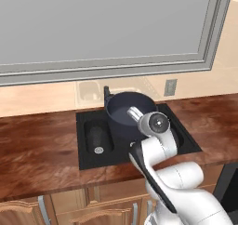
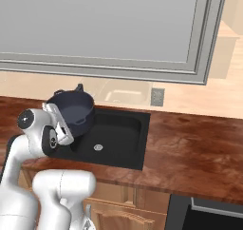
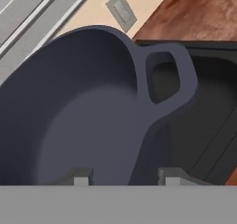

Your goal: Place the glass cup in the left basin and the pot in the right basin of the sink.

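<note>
One pot (image 1: 124, 113) hangs above the sink (image 1: 88, 160), over the right basin (image 2: 124, 131), and our gripper (image 3: 124, 176) has its jaws clamped across the pot's wall. At nine o'clock lies the left basin (image 1: 104, 143). At twelve o'clock stands the faucet (image 1: 106, 93); at two o'clock, a wall outlet (image 1: 170, 87).

pot (image 1: 124, 109) raised over right basin (image 1: 186, 138) | glass cup (image 1: 97, 136) lying in left basin (image 1: 85, 138)

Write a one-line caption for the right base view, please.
Hand holds the pot by its rim above the sink.
</note>
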{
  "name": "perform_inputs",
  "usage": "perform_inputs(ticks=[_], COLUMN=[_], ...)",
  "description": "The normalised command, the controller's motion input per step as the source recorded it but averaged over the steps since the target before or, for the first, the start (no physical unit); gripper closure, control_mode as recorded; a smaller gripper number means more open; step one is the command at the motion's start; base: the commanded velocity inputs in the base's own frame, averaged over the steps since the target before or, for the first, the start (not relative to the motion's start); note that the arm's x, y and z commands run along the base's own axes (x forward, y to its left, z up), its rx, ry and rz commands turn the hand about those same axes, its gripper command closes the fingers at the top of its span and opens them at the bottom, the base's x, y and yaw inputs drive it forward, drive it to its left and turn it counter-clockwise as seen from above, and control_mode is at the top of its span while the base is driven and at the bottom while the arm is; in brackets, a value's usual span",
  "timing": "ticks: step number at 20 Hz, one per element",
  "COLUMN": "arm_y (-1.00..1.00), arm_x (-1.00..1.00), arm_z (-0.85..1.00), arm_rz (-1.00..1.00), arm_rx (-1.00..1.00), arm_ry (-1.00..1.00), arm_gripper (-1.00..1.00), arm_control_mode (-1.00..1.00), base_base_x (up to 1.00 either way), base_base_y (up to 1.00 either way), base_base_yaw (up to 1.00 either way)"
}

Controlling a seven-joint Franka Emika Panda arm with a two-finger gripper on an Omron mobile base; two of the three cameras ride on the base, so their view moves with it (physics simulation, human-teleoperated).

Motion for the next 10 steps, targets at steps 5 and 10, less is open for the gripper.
perform_inputs(ticks=[5,10], arm_y=[-0.37,-0.35], arm_x=[0.04,0.00], arm_z=[-0.12,-0.16], arm_rz=[0.00,0.00], arm_rx=[0.00,0.00], arm_ry=[0.00,0.00], arm_gripper=[1.00,1.00], arm_control_mode=[-1.00,-1.00], base_base_x=[0.00,0.00], base_base_y=[0.00,0.00], base_base_yaw=[0.00,0.00])
